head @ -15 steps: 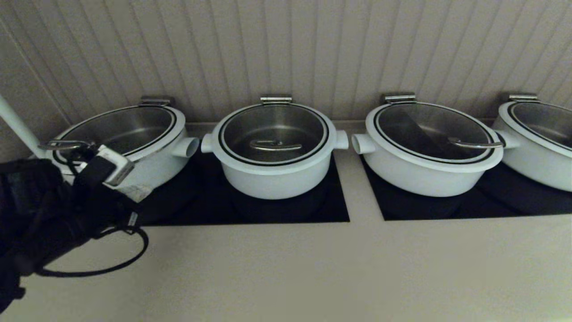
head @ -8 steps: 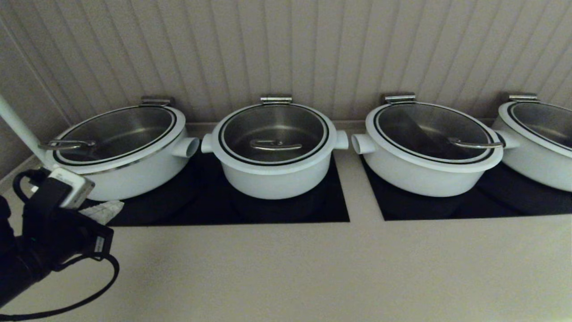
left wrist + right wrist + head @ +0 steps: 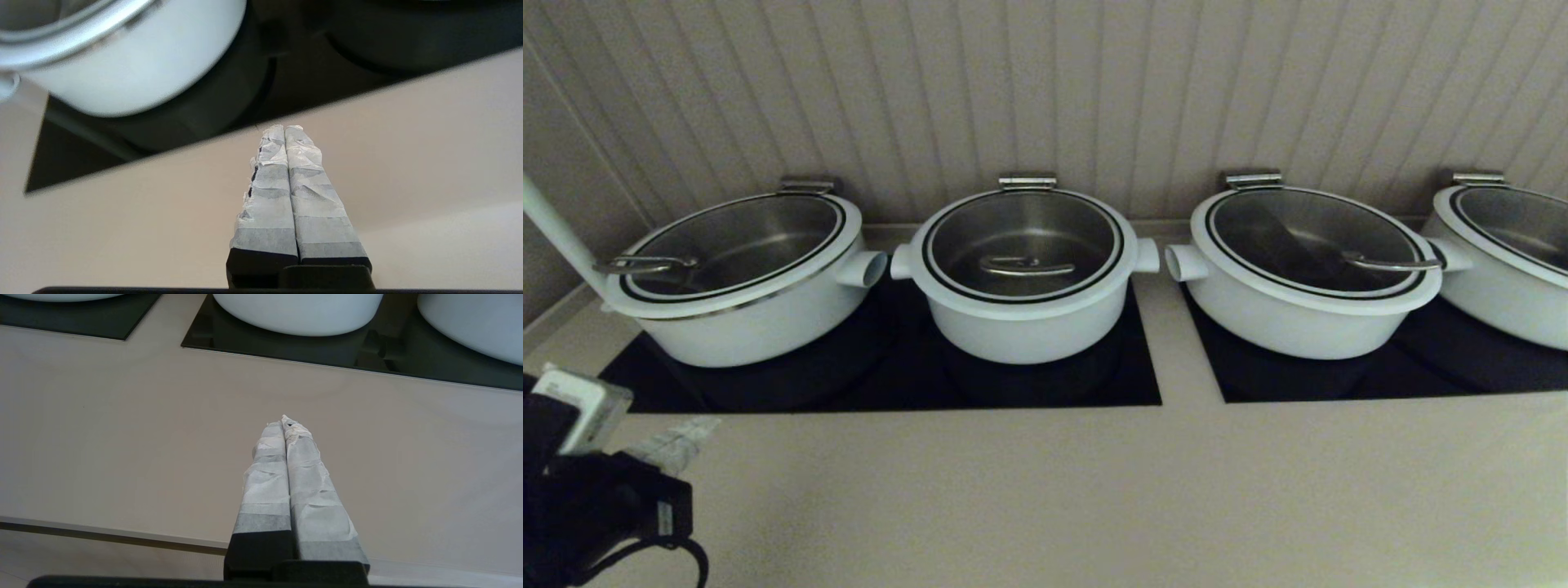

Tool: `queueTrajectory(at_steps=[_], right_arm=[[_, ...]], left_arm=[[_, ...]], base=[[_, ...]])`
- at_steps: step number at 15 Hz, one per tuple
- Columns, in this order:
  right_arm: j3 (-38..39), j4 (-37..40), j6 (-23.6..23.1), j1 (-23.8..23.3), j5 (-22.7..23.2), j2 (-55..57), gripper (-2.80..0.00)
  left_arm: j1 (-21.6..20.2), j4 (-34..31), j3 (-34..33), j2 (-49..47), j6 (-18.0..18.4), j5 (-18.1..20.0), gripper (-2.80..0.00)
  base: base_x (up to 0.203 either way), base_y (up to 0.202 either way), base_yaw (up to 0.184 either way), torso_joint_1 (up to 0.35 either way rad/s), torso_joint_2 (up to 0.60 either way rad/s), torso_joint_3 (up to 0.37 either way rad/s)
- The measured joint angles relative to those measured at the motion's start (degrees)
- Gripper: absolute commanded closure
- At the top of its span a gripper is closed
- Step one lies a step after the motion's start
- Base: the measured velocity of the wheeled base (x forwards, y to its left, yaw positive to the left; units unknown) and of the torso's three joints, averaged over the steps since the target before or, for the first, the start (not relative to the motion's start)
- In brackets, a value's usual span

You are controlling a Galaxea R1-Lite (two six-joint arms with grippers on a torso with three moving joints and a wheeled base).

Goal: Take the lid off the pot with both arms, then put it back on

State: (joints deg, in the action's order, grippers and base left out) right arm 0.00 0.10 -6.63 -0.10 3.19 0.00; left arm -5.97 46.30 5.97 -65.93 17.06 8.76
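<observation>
The pot point(image 3: 1023, 327) is the small deep white one, second from the left on the black hob. Its glass lid point(image 3: 1023, 237) sits closed on it, steel bar handle point(image 3: 1025, 265) centred. My left gripper point(image 3: 690, 433) is at the lower left over the beige counter, shut and empty, well left of and nearer than the pot. In the left wrist view the taped fingers point(image 3: 286, 128) are pressed together above the counter. My right gripper point(image 3: 286, 421) is out of the head view; its wrist view shows it shut and empty over the counter near the front edge.
A wider white pot point(image 3: 743, 310) stands left of the task pot, another point(image 3: 1307, 302) to its right, a fourth point(image 3: 1503, 269) at the far right. Two black hob panels point(image 3: 866, 384) lie under them. A ribbed wall stands behind. A white pole point(image 3: 556, 233) leans at far left.
My left arm has drawn back from the leftmost pot's handle, moving down and toward the lower left corner. The pots and lids have not moved.
</observation>
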Motion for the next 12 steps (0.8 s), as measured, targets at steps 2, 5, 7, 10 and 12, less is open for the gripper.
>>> queueTrajectory(at_steps=[2,5,7,10,12], right_arm=[[0.0,0.0,0.0,0.0,0.0,0.0,0.0],[0.0,0.0,0.0,0.0,0.0,0.0,0.0],[0.0,0.0,0.0,0.0,0.0,0.0,0.0],[0.0,0.0,0.0,0.0,0.0,0.0,0.0],[0.0,0.0,0.0,0.0,0.0,0.0,0.0]], left_arm=[[0.0,-0.1,-2.9,4.6,-0.4,0.0,0.0],[0.0,-4.4,-5.3,12.5,-3.2,-0.2,0.0],[0.0,-10.4,-5.7,18.0,-4.7,-0.3,0.0],[0.0,-19.9,-5.9,27.4,-5.2,-0.4,0.0],[0.0,-27.2,-5.9,35.1,-5.3,-0.7,0.0]], base=[[0.0,0.0,0.0,0.0,0.0,0.0],[0.0,0.0,0.0,0.0,0.0,0.0],[0.0,0.0,0.0,0.0,0.0,0.0],[0.0,0.0,0.0,0.0,0.0,0.0],[0.0,0.0,0.0,0.0,0.0,0.0]])
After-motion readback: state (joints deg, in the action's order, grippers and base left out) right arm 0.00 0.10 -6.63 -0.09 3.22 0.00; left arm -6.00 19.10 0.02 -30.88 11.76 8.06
